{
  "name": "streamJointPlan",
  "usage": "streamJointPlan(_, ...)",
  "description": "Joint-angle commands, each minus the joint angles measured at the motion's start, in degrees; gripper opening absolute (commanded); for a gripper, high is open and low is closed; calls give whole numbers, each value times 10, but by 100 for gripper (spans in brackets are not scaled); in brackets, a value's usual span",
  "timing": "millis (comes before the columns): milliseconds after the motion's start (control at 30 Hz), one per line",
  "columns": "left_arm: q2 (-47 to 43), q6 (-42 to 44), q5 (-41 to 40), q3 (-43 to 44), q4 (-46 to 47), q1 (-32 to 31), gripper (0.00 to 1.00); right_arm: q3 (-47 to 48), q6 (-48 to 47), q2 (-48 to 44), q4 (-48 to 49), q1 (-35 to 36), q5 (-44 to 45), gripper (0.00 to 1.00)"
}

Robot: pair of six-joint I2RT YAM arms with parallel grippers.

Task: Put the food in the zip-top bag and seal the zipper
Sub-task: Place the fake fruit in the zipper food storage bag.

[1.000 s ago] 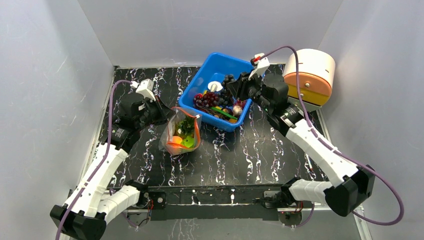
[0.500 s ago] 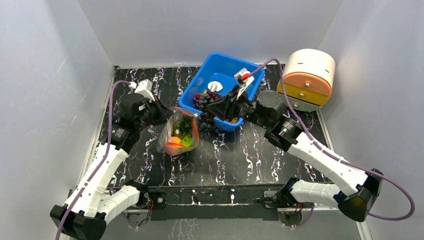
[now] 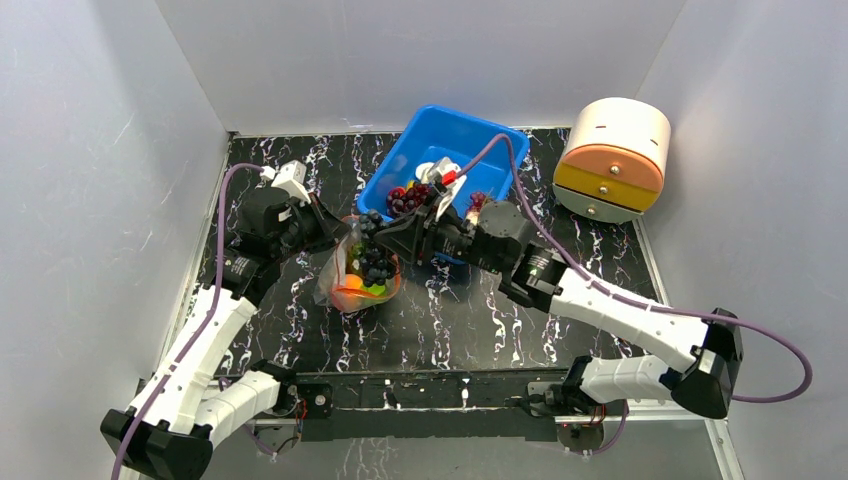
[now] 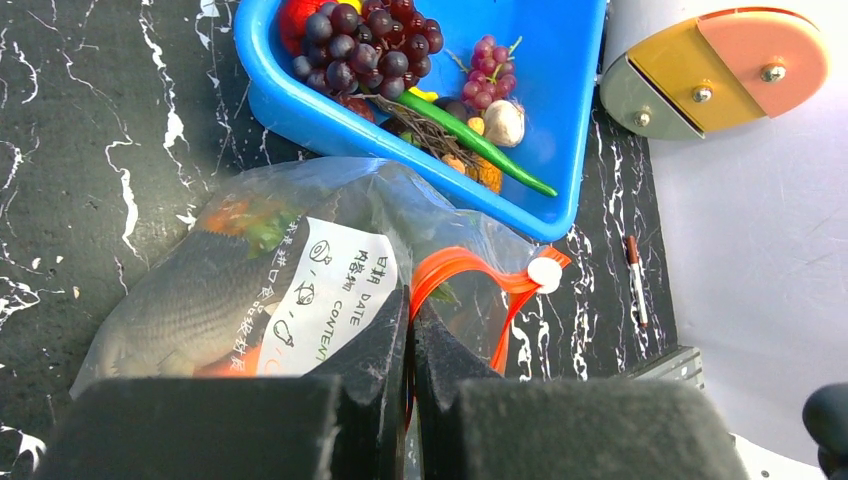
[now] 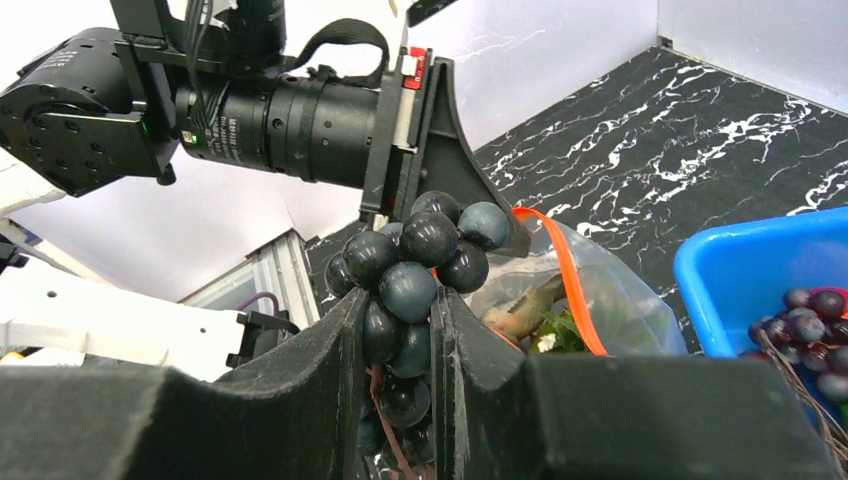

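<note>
Over zip-top bag (image 3: 348, 283): grape bunch (image 5: 415, 258) gripped

The dark grape bunch is clamped by the right gripper (image 5: 396, 335) above the bag, left of tabletop (image 3: 480, 310) centre. The bag's rim at the zipper (image 4: 470, 264) is pinched by the closed left gripper (image 4: 409, 322).

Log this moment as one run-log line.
left end effector: shut on zip-top bag | right end effector: shut on grape bunch above bag mouth | zipper: open | blue bin: holds food
</note>
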Motion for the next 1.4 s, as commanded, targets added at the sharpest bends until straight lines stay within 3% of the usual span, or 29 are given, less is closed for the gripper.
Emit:
streamJointPlan(0, 0, -10, 29, 11, 3, -2, 0, -3, -42, 18, 104, 41, 50, 18)
streamJointPlan(133, -2, -13, 32, 14, -1, -3, 0, -20, -99, 37, 142, 59, 92, 17)
streamJointPlan(533, -14, -21, 39, 11, 3, -2, 0, -114, -253, 53, 260, 65, 82, 18)
streamJointPlan(867, -20, -23, 46, 13, -4, -3, 0, -140, -352, 61, 242, 65, 41, 19)
streamJointPlan(1367, -47, -67, 166, -35, 86, -2, 0, -51, -256, 158, 168, 63, 300, 25)
